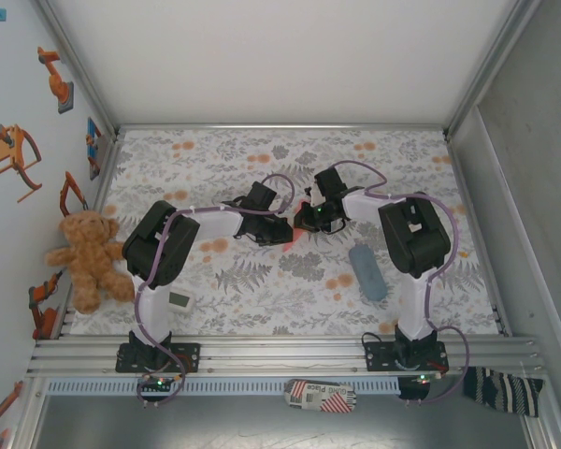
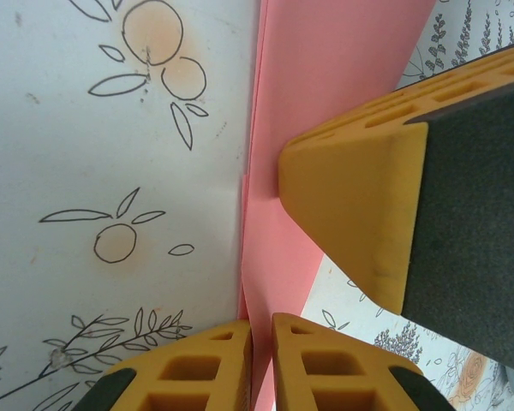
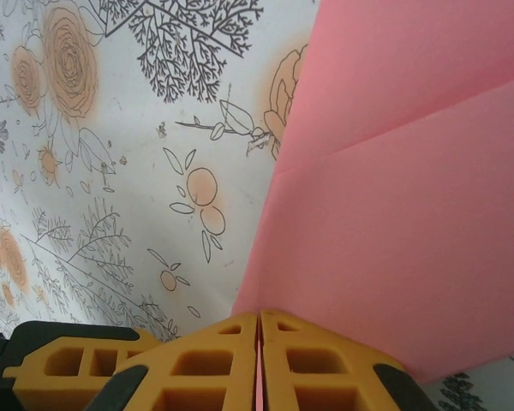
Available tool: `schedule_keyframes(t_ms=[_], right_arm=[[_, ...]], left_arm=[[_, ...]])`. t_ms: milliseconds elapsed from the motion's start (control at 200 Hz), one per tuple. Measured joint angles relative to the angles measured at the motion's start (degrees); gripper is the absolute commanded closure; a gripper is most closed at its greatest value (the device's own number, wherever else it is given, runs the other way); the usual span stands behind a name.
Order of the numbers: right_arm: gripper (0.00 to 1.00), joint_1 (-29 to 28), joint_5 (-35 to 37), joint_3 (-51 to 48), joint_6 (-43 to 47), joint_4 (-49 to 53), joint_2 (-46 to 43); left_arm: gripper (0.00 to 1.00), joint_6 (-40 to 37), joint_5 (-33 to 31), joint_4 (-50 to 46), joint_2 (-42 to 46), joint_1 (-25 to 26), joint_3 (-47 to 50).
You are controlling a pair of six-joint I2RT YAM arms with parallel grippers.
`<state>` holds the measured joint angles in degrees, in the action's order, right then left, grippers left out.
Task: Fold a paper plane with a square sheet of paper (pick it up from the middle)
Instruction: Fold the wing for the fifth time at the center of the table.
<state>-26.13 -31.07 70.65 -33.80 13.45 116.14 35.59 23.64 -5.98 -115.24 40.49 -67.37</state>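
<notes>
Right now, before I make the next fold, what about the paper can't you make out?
Top view: the left gripper and right gripper cover most of the pink paper; fold shape unreadable.
Left wrist view: the right gripper's finger hides the paper's right side; top edge crops it.
Right wrist view: top and right edges crop it.

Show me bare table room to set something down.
Free: the far strip of table along the back wall, and the near middle between the white device and grey-blue pouch. Crowded: the centre, where left gripper and right gripper pinch the paper.
</notes>
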Motion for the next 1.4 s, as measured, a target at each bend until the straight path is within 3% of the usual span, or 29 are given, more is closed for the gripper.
schedule_keyframes(t_ms=[280, 661, 811, 1062, 1402], right_arm=[[0.9, 0.0, 0.02, 0.0, 0.02, 0.0, 0.0], [0.9, -0.07, -0.44, -0.02, 0.24, 0.17, 0.11], [0.9, -0.07, -0.46, -0.02, 0.24, 0.17, 0.13], [0.9, -0.04, -0.74, -0.02, 0.24, 0.13, 0.2], [0.88, 0.0, -1.36, -0.02, 0.22, -0.85, 0.33]], left_arm=[[0.83, 0.0, -0.15, 0.11, 0.33, 0.07, 0.17], [0.65, -0.17, -3.98, -3.04, 5.2, 0.94, 3.1], [0.64, -0.17, -6.14, -5.68, 7.72, 0.55, 4.39], [0.73, 0.66, -5.22, -2.78, 11.06, 0.07, 5.09], [0.83, 1.31, -1.33, -0.87, 5.95, 0.2, 2.21]])
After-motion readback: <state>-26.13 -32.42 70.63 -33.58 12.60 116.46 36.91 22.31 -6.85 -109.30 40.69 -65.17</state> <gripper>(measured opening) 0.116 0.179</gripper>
